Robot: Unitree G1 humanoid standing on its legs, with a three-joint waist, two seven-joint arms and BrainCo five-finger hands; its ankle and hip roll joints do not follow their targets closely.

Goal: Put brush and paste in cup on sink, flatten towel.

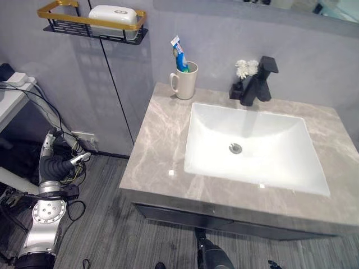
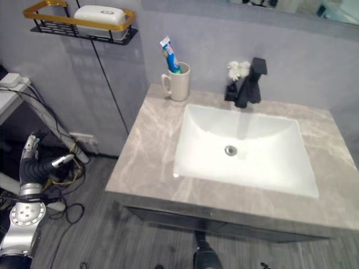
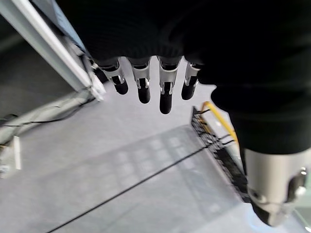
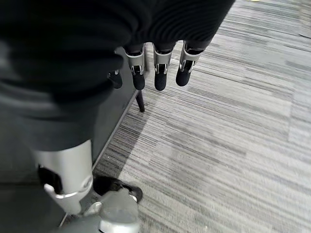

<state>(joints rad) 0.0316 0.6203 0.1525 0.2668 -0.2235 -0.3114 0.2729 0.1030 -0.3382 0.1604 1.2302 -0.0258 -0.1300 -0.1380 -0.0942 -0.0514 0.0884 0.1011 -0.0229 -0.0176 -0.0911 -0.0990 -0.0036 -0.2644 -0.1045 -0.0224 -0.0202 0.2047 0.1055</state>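
Cream ceramic cup [image 1: 184, 82] stands at the bench's [image 1: 157, 151] eleven o'clock corner, against the wall, with the blue paste tube [image 1: 179, 56] upright inside it; whether a brush sits in there too I cannot tell, and no towel is visible. By the look of it the cup step is still to be done, and the next move calls for the left hand to grasp the cup. White basin [image 1: 252, 147] fills the bench's centre, a black tap [image 1: 258, 81] at its twelve o'clock. Left robot hand [image 3: 146, 80] hangs relaxed and empty, off the bench's nine o'clock edge below a wall shelf [image 1: 90, 22]. Right robot hand [image 4: 158, 68] hangs released over open floor [image 4: 233, 121].
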